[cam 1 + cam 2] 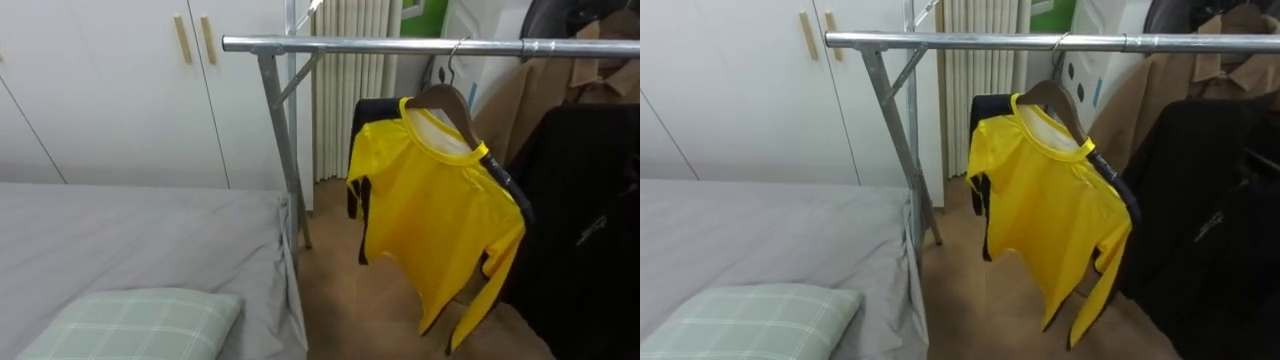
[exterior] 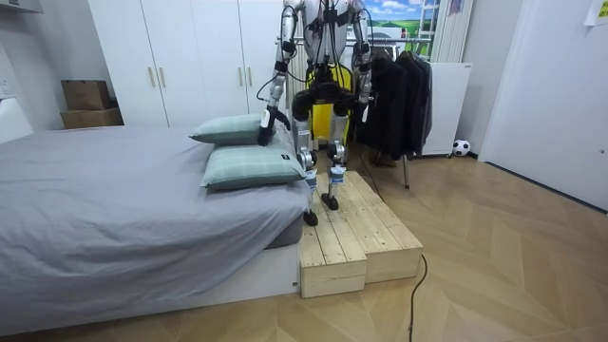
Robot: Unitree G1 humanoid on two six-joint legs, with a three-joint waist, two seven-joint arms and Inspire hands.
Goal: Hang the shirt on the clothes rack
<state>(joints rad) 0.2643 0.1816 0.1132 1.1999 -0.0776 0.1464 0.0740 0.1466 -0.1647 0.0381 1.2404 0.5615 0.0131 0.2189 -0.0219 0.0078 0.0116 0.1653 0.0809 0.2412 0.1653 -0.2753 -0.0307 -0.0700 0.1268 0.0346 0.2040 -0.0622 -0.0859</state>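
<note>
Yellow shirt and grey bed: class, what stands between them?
The clothes rack's slanted metal leg stands between the yellow shirt and the grey bed, close by the bed's edge, as the left eye view shows.

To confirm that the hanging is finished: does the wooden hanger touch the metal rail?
Touching. In the left eye view the hanger hooks over the rail, and the yellow shirt hangs from it.

A yellow shirt (image 1: pixel 440 210) on a wooden hanger (image 1: pixel 445 100) is seen hung from the metal rail (image 1: pixel 380 45), just beside dark coats (image 1: pixel 590 200) carried on the same bar. Two checked pillows (image 2: pixel 252 166) are laid on the grey bed (image 2: pixel 114 199), beside which a wooden platform (image 2: pixel 361 237) is set on the floor (image 2: pixel 494 247).
</note>
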